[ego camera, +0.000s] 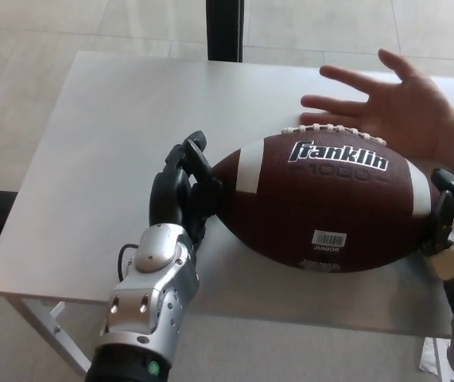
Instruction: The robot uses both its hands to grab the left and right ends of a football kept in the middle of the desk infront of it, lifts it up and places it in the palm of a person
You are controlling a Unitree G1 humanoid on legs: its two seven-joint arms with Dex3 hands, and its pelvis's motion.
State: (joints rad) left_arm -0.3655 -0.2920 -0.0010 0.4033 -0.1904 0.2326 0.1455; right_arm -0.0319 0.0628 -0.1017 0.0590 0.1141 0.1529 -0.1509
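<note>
A brown Franklin football [322,203] with white stripes and laces lies lengthwise over the middle of the grey desk [107,127]. My left hand [180,195] presses its black fingers against the ball's left tip. At the picture's right edge my right hand [453,231] presses against the right tip. The ball is clamped between the two hands. I cannot tell whether its underside still touches the desk. A person's open palm [397,99] faces up just behind the ball's right half, fingers spread toward the left.
The desk's near edge [211,306] runs just below the ball. A black post [225,28] stands behind the far edge. Pale floor tiles surround the desk.
</note>
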